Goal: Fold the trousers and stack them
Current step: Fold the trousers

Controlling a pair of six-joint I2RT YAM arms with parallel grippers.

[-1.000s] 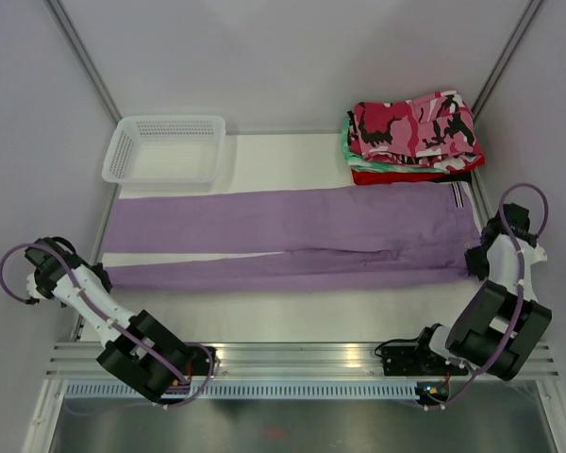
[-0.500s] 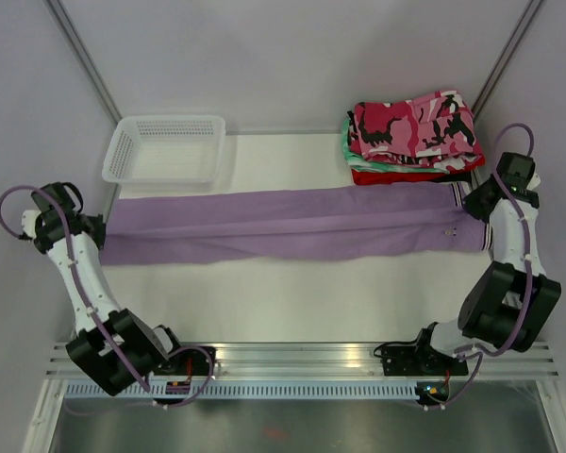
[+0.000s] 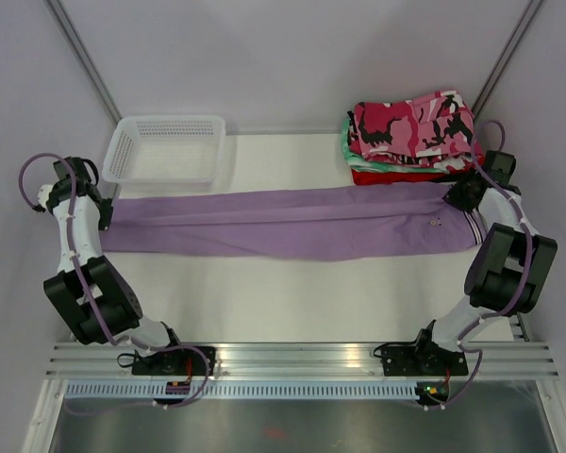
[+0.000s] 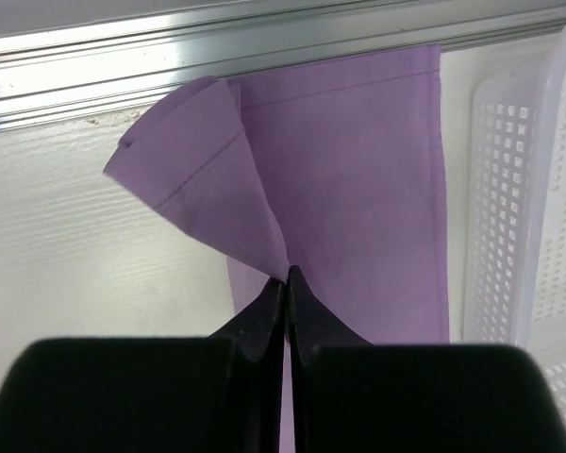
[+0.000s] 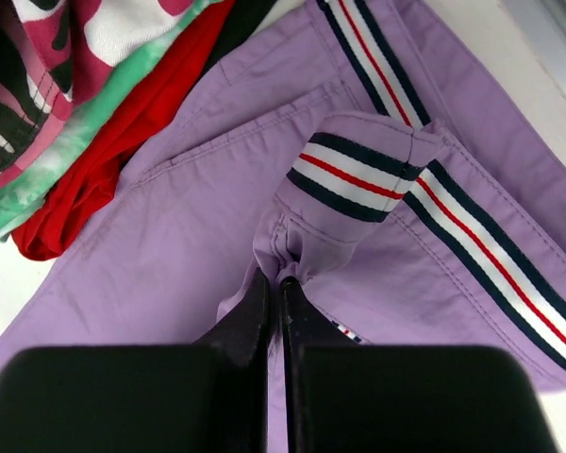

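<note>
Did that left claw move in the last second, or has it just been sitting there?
Yes. The left gripper swung up the view toward the white basket, carrying the near leg of the lilac trousers over onto the far leg.

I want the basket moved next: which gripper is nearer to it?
Left. The left gripper pinches the purple trousers just beside the basket; the right gripper holds them at the opposite end.

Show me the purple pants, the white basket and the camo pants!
purple pants (image 3: 292,225), top view, middle of the long legs.
white basket (image 3: 170,120), top view, its far rim.
camo pants (image 3: 415,123), top view, top face of the folded pair on the pile.
</note>
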